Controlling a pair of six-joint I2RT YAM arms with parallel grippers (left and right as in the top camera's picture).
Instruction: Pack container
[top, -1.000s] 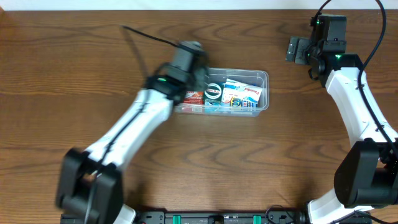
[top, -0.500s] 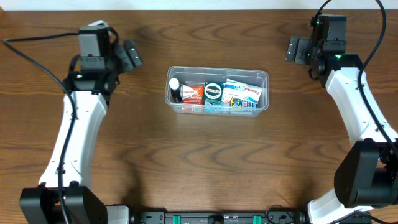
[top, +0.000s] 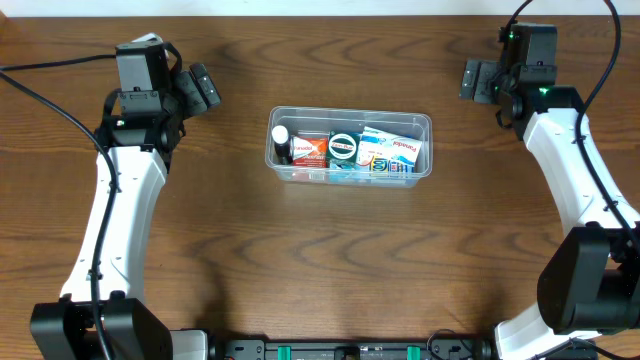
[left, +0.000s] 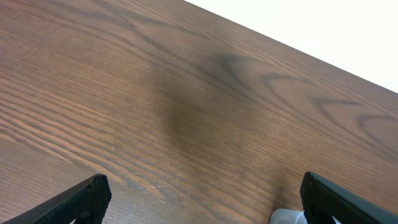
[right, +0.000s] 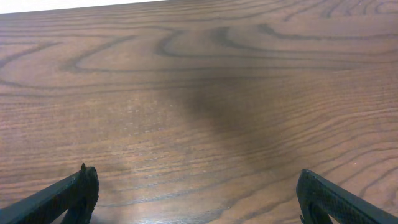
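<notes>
A: We start with the wooden table (top: 330, 260). What do we record on it?

B: We record the left arm (top: 115, 220) reaching up its own side and the right arm (top: 575, 180) doing the same opposite. Neither is over the middle.

A: And the container (top: 320, 111)?

B: We find it upright on the table, at mid-width toward the far edge, between the two arms and well apart from both. Nothing touches it.

A: Grippers?

B: We place the left gripper (top: 203, 88) near the far left of the table and the right gripper (top: 472, 80) near the far right. Each wrist view shows its fingertips (left: 87, 199) wide apart with only bare wood between them, so we log both sets of jaws as spread and holding nothing.

A: Contents?

B: From the right end we see blue-and-white boxes (top: 392, 153), a round green-and-white item (top: 343, 148), a red box (top: 310, 151), then a small white-capped bottle (top: 281, 135) at the left end. We cannot read all the labels.
</notes>
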